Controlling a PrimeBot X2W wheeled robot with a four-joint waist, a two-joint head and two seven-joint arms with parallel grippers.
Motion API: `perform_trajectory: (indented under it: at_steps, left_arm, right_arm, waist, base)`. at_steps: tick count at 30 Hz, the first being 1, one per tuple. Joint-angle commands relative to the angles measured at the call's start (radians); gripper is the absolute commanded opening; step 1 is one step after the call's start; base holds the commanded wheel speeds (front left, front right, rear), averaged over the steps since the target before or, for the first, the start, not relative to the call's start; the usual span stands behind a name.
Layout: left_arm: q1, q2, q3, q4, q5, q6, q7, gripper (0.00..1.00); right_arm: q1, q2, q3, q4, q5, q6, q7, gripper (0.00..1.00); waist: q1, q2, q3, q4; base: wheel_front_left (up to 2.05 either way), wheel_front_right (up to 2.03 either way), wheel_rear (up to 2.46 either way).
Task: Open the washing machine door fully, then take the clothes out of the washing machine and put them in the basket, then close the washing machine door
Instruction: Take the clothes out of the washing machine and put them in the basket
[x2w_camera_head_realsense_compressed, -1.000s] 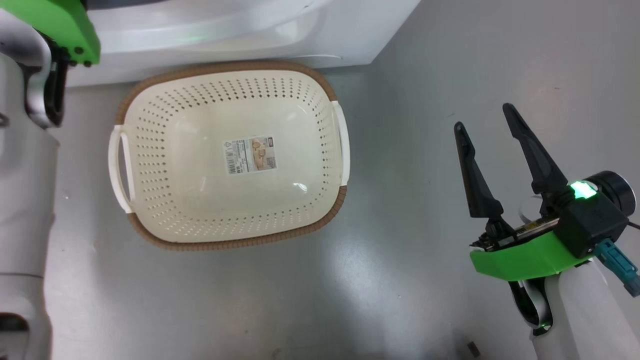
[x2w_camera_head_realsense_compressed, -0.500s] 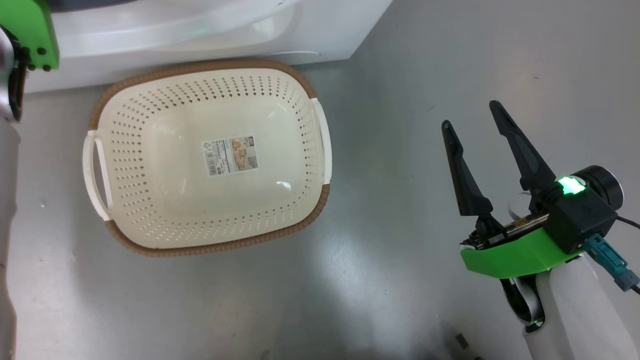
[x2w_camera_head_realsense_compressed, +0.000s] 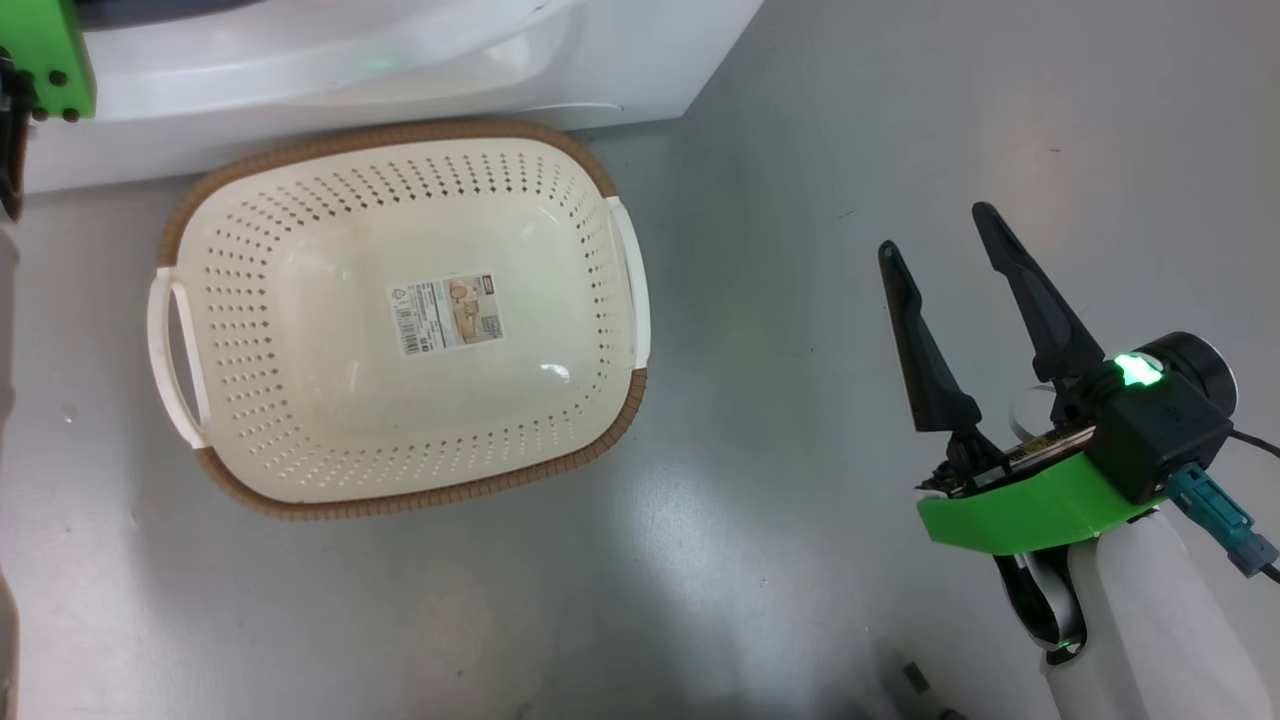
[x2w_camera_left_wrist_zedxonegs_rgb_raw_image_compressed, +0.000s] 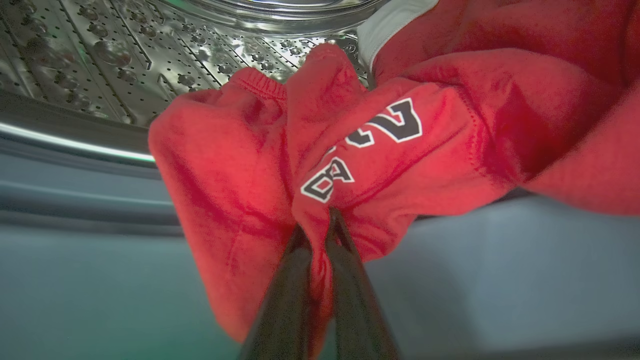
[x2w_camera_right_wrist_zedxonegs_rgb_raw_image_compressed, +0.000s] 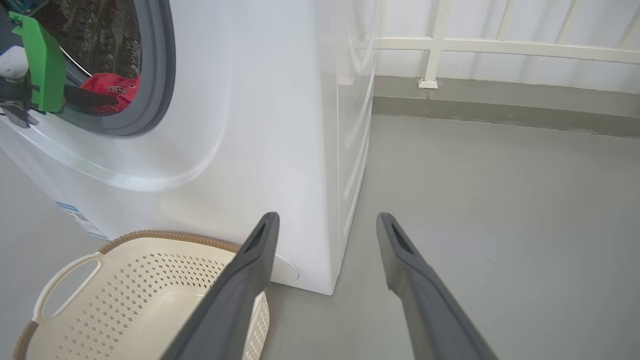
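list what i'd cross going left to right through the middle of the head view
basket → bare grey floor → right gripper, fingers spread open and pointing up the view

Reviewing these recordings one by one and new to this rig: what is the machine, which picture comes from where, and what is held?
A wheeled robot with two arms, each ending in a two-fingered end effector. The head view looks down at the grey floor, where a cream basket stands beside the white washing machine; the right end effector hangs open, holding nothing. The left wrist view looks along the left end effector, shut on the red clothes at the mouth of the steel drum. The right wrist view shows the machine's front and the basket.
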Motion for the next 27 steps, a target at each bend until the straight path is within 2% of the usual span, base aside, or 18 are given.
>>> perform_trajectory:
  at_steps: [1, 16, 27]
  left_arm:
    - [-0.004, 0.053, 0.009, -0.011, -0.010, -0.003, -0.011, 0.00]
    - [0.013, 0.019, 0.050, -0.086, -0.085, -0.012, -0.203, 0.00]
    - [0.123, -0.008, 0.116, -0.203, -0.173, -0.040, -0.374, 0.00]
  right_arm:
    - [0.006, 0.001, 0.022, -0.018, 0.005, 0.005, -0.006, 1.00]
    - [0.005, 0.001, 0.011, -0.011, 0.006, 0.005, -0.006, 1.00]
    - [0.010, 0.001, 0.008, -0.005, 0.009, 0.005, -0.006, 1.00]
  waist:
    - [0.0001, 0.0000, -0.001, 0.002]
    - [0.0001, 0.0000, -0.013, 0.029]
    - [0.0001, 0.0000, -0.052, 0.052]
  base:
    - [0.00, 0.00, 0.00]
    - [0.00, 0.00, 0.00]
    - [0.00, 0.00, 0.00]
